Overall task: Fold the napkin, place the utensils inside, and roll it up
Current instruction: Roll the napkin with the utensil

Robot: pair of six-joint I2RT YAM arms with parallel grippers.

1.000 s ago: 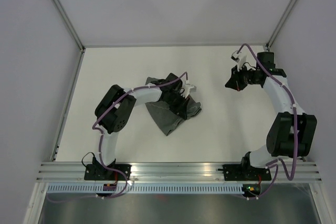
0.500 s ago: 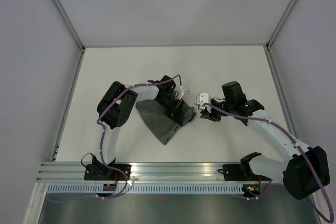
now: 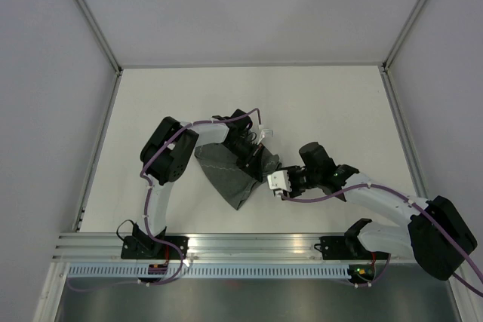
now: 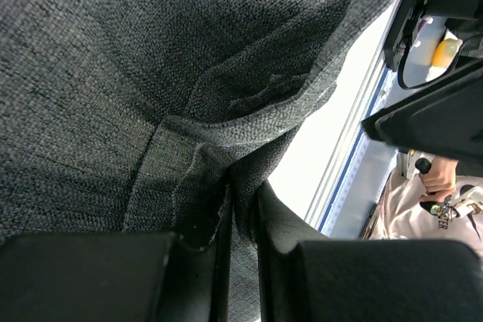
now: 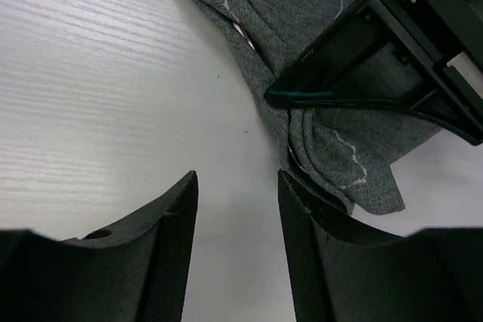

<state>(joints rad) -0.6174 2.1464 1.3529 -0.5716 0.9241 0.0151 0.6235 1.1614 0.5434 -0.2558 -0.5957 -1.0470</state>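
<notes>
**Limp napkin (image 3: pixel 234 175), crumpled at middle of counter (image 3: pixel 332 103)**

Pinched at a raised fold by the clenched left tool (image 4: pixel 241 209). Flanked at its hem by the right tool (image 5: pixel 235 186), spread wide, holding nothing. Likely light, floppy, grippy weave. Best taken at hemmed corners, not mid-cloth.

No readable text, label, brand, number or sign appears in any view, except a few letters on a person's clothing
</notes>
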